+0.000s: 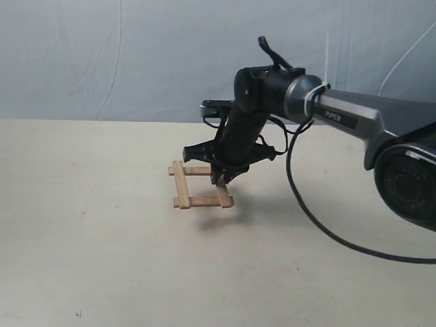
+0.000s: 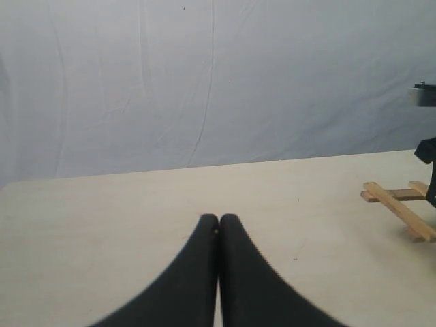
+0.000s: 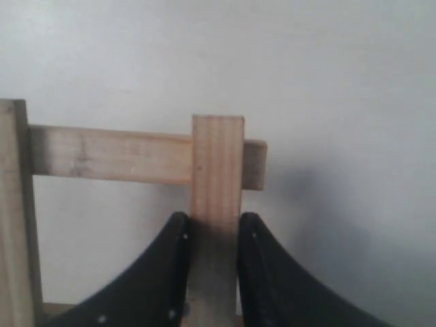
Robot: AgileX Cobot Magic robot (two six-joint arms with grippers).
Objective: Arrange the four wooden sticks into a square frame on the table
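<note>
Two black fingers (image 3: pixel 153 286) of the right gripper (image 3: pixel 214 219) press on the long sides of one wooden stick (image 3: pixel 216 163), clamping it between them. In the right wrist view that stick lies across the top of a second stick (image 3: pixel 109 155) near its end, so both ends overhang a little. A third stick (image 3: pixel 12 204) crosses the second's other end, also on top.

Only the exterior view shows the whole layout. All four make the square frame (image 1: pixel 201 186), held up off the table (image 1: pixel 102 259), with a fourth stick (image 1: pixel 196 170) on the far side, partly behind the gripper. The right arm (image 1: pixel 354 119) reaches in from the right and bends down over the frame's right side.

The left gripper (image 2: pixel 219 221) does not show in that view. The left wrist view alone has it, its fingertips (image 2: pixel 235 235) pressed together with nothing between them, over bare table and well apart from the frame. The frame shows only in part there, in front of the blue-grey backdrop (image 2: pixel 204 82).
</note>
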